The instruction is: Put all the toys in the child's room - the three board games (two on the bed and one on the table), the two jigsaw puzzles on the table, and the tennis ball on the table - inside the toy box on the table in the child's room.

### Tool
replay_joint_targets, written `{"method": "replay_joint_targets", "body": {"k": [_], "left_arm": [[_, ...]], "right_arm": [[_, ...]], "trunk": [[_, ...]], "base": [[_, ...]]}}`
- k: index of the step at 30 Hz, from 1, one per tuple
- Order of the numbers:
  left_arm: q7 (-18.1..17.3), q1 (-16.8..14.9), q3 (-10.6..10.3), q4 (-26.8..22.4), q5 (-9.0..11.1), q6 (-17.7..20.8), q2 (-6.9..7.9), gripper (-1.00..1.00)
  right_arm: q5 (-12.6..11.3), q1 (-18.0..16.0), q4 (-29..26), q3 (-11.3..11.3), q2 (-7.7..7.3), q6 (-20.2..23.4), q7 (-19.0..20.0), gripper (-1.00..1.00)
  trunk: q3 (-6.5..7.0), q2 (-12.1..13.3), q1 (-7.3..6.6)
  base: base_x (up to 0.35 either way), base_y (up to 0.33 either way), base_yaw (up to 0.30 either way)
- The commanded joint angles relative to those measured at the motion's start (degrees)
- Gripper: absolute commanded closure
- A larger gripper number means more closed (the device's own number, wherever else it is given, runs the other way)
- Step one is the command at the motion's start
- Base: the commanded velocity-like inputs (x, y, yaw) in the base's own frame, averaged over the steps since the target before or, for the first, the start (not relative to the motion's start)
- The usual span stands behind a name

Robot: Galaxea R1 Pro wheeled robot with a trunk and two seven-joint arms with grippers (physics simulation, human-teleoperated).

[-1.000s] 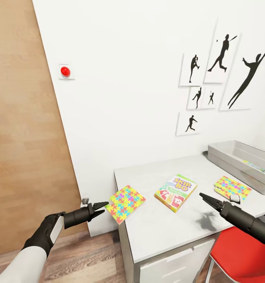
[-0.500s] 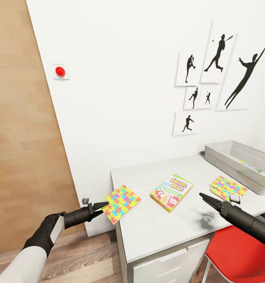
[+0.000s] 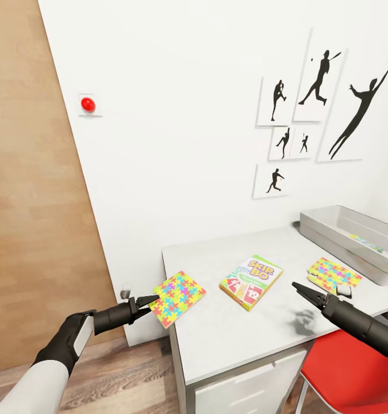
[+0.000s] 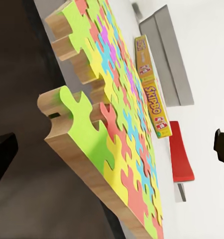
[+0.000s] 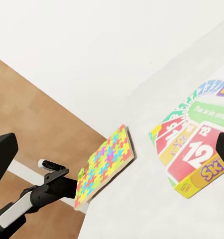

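A jigsaw puzzle (image 3: pixel 177 298) lies at the white table's (image 3: pixel 228 333) left corner, slightly overhanging the edge. My left gripper (image 3: pixel 148 303) is open just off that corner, its fingertips reaching the puzzle's (image 4: pixel 117 99) edge. The Skip-Bo board game (image 3: pixel 251 282) lies mid-table; the right wrist view shows it (image 5: pixel 196 149) close up. A second jigsaw puzzle (image 3: pixel 333 273) lies further right. The grey toy box (image 3: pixel 331 233) stands at the back right with something colourful inside. My right gripper (image 3: pixel 300 289) hovers open over the table's front, right of the Skip-Bo box.
A red chair (image 3: pixel 349 376) stands under my right arm at the table's front. A small white-grey part of my right gripper shows beside the second puzzle. A brown wooden door (image 3: pixel 33 218) fills the left, with wood-plank floor (image 3: pixel 125 374) below. White drawers (image 3: pixel 251 391) front the table.
The camera shifted early on, so the table and wall slid slightly left in view. My left fingertips now sit a little closer against the puzzle's corner. Nothing moved in the last half second.
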Motion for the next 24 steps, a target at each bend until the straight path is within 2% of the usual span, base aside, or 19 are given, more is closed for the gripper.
{"method": "replay_joint_targets", "body": {"k": [1,24], "left_arm": [[-0.1,0.0,0.0,0.0,0.1,0.4,-0.01,-1.00],[-0.1,0.0,0.1,0.0,0.1,0.4,0.01,-1.00]], "right_arm": [[-0.1,-0.1,0.0,0.0,0.00,0.3,0.1,-1.00],[-0.1,-0.1,0.0,0.0,0.00,0.3,0.1,-1.00]], "trunk": [[-0.06,0.0,0.00],[-0.06,0.0,0.00]], "base": [[0.013,0.000,0.000],[0.001,0.000,0.000]]}}
